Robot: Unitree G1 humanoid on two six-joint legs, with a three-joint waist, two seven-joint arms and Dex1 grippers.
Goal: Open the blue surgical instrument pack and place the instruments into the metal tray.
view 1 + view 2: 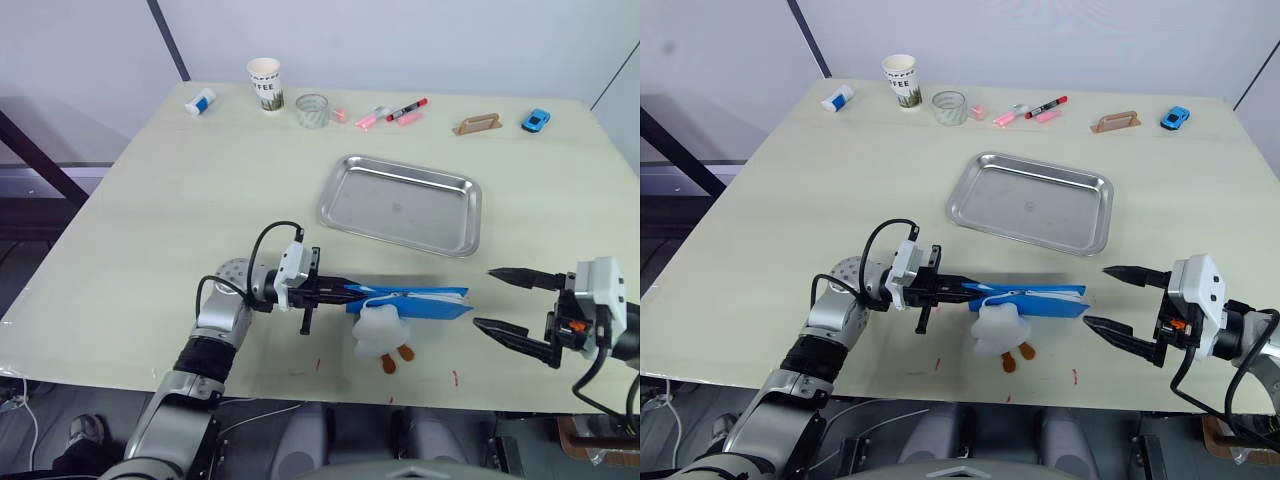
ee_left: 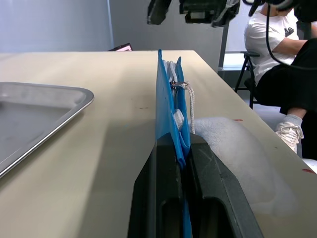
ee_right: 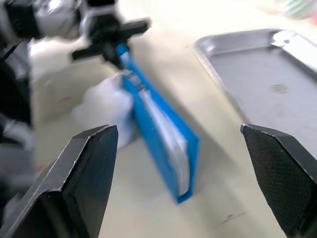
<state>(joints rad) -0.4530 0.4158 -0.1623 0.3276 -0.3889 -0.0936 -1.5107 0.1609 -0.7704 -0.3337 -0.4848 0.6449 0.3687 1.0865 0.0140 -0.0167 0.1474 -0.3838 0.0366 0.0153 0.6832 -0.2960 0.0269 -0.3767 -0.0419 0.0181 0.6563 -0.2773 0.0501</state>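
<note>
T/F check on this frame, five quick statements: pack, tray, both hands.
1. The left hand is shut on the blue surgical instrument pack. True.
2. The pack lies flat on the table. False: it is held up on edge, with a white plush toy beside it.
3. The metal tray holds several instruments. False: it is empty.
4. The right hand is open, just short of the pack's free end. True.
5. The right hand is gripping the pack. False: it is clear of it.
</note>
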